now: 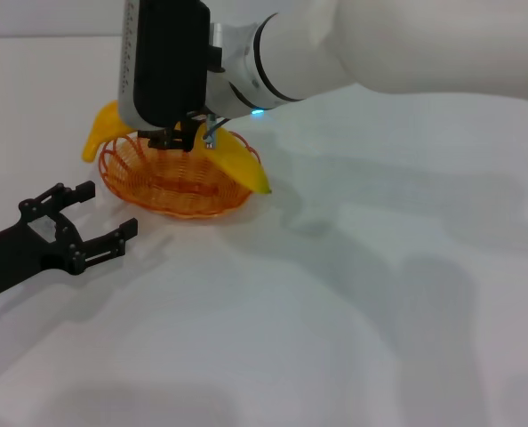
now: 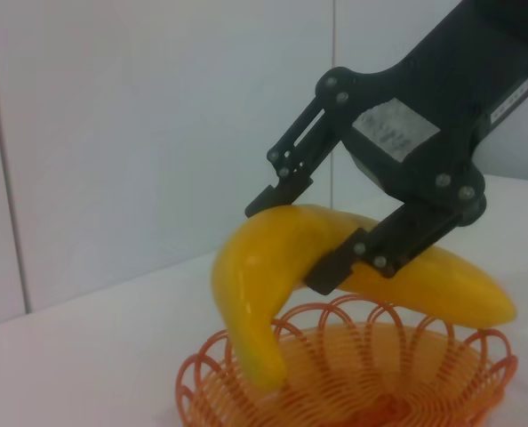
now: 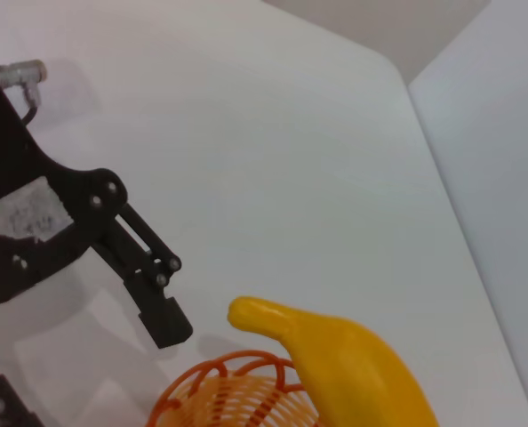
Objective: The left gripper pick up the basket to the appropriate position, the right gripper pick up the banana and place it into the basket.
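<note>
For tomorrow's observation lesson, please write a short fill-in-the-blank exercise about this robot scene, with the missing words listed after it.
1. The right gripper is shut on the ____.
2. The banana is held above the orange wire ____.
3. The left gripper sits on the table beside the basket with its fingers ____.
4. The arm reaching over the basket is mostly ____ in colour.

Missing words: banana; basket; open; white
</note>
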Motion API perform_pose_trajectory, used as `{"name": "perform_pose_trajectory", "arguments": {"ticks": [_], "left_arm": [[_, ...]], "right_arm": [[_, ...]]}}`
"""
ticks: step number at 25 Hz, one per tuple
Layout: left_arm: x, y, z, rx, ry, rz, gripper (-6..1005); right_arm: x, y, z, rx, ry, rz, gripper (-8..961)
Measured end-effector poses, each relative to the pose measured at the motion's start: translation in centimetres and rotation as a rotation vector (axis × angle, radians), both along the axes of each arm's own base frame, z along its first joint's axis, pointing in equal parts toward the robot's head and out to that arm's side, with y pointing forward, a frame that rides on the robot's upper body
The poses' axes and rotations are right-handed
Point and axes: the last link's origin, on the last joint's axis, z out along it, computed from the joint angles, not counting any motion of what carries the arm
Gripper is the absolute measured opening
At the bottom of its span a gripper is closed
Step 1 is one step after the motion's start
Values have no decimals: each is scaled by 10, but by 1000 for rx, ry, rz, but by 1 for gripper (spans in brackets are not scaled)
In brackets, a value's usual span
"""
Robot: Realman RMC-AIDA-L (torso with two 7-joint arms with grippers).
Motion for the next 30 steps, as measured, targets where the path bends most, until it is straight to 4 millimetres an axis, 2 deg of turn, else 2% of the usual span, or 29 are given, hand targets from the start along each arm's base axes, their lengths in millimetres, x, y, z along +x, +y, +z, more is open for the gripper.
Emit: {"name": "perform_pose_trajectory", "arguments": {"ticks": [12, 16, 18, 23, 27, 30], "left_arm": [[0, 0, 0, 0, 0, 1, 893], [-2, -2, 0, 1, 2, 7, 893], [-3, -3, 0, 1, 3, 9, 893], [-4, -3, 1, 6, 4, 10, 894], [-5, -5, 1, 9, 5, 16, 894], [-7, -5, 1, 15, 5, 22, 894]], "right_arm": [[-2, -2, 0, -5, 4, 5, 671], [-5, -12, 2, -24, 47, 9, 776], [-5, -19, 9, -41, 77, 6, 829], [2, -30, 36, -79, 109, -17, 828], [15, -33, 60, -59, 171, -57, 827], [22, -34, 68, -60, 205, -79, 826]]}}
